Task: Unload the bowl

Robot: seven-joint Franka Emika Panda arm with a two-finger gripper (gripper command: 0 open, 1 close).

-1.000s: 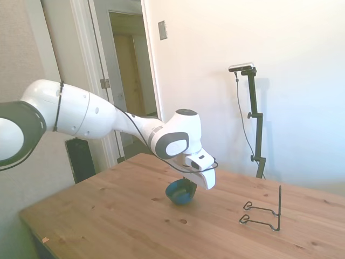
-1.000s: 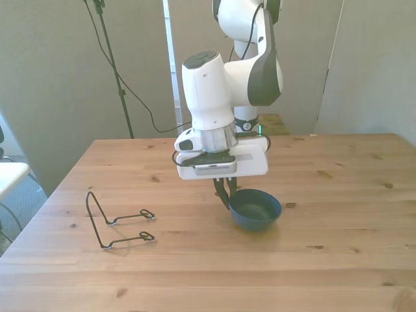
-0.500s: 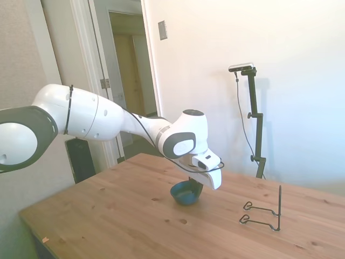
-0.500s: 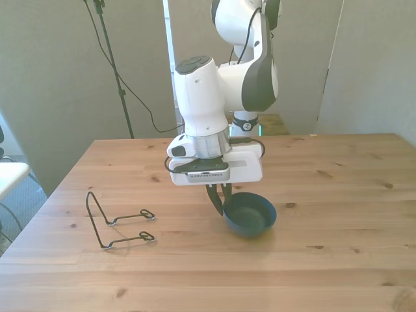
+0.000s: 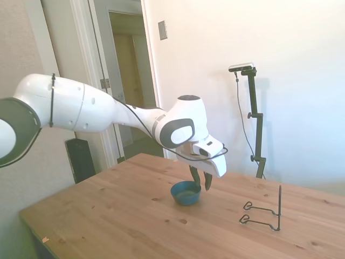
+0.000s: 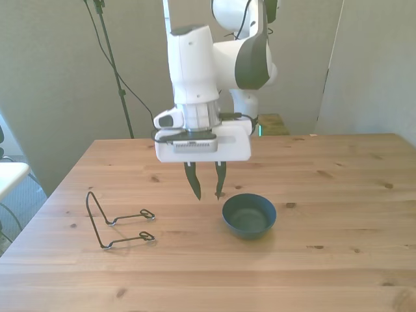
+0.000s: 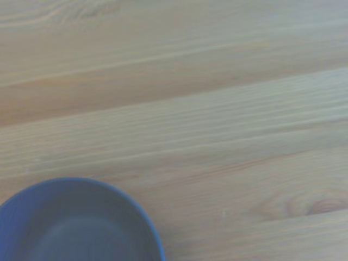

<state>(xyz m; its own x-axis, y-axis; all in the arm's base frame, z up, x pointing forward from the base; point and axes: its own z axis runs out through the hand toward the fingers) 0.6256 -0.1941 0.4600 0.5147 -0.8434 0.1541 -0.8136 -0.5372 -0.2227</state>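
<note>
On the table: bowl sits upright on the wooden table, near the middle.
Wrist view: bowl's rim on bare planks.
Gripper: gripper hangs at the bowl's 10 o'clock in the front view, fingers apart, holding nothing.
Wire rack: wire rack stands at 9 o'clock, well apart.

The desk is of pale knotty wooden planks. Two things rest directly on it. A small dark blue-teal bowl sits upright near the middle. A thin black wire rack stands well apart from it, toward the edge on the front view's left, its upright loop nearest that edge.
</note>
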